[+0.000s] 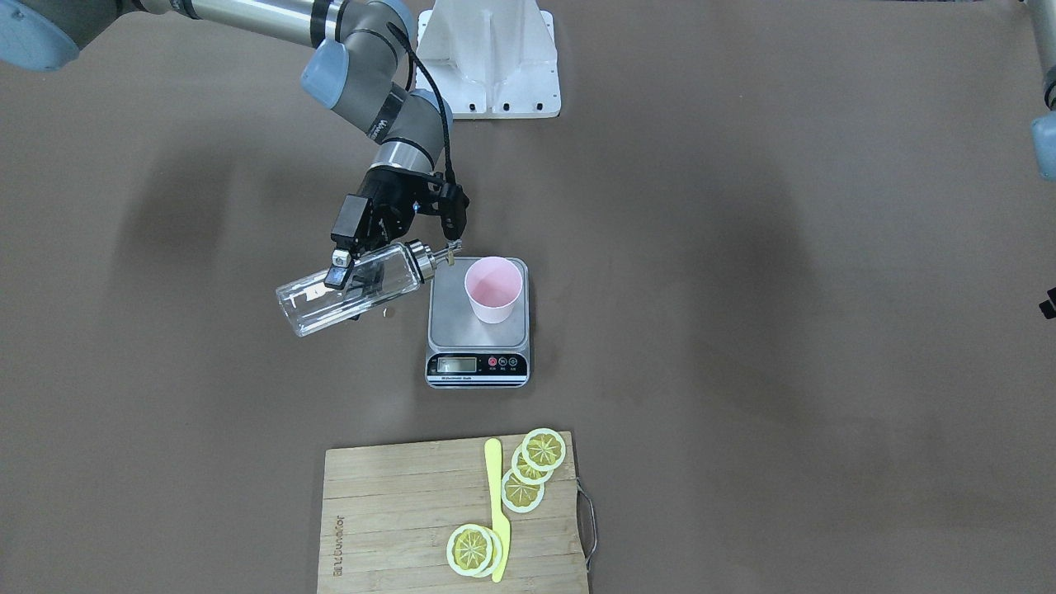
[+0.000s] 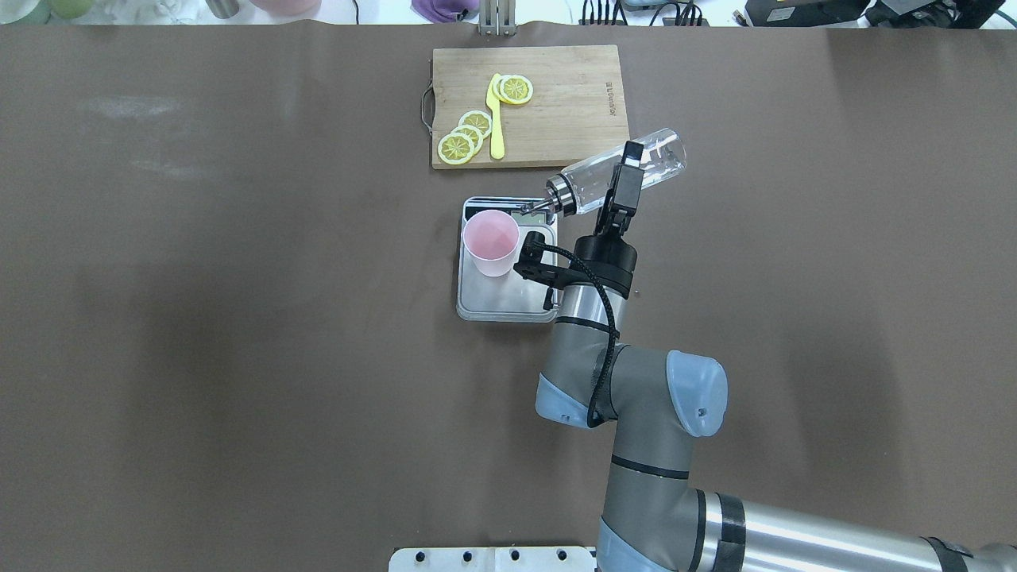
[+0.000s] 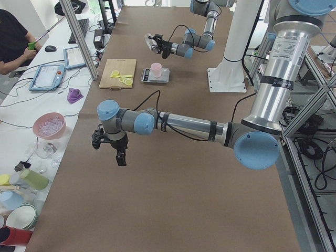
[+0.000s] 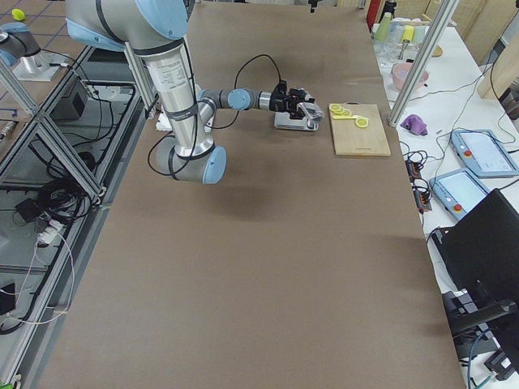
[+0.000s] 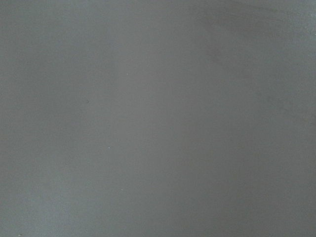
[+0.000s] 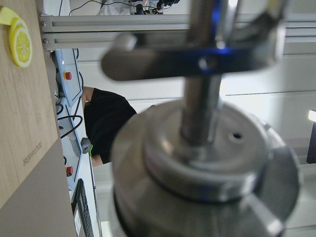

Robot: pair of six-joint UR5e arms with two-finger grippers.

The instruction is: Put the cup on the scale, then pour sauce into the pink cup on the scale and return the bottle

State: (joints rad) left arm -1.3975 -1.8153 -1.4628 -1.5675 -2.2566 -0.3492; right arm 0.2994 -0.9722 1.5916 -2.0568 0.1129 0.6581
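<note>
- Brown table (image 1: 742, 247) fills the whole space, and both robot arms reach over it.
- The right claw (image 1: 348, 280) is clamped on a small clear glass bottle (image 1: 309, 307) with a shiny silver cap.
- The bottle is up in the air and tipped on its side.
- Its thin metal spout (image 1: 450, 252) sticks out to the robot's left of the claw, over the edge of the scale.
- A small pale pink cup (image 1: 492, 289) stands up straight just past the spout, on a silver kitchen scale (image 1: 450, 322) with a black front strip.
- I cannot tell if sauce is coming out.
- Farther from the robot than the claw lies a wooden cutting board (image 1: 396, 511) with yellow lemon slices (image 1: 544, 450) and a yellow knife (image 1: 497, 511).
- The left claw (image 3: 113, 147) hangs above bare table, well apart from the scale; I cannot tell if its fingers are apart or together.
</note>
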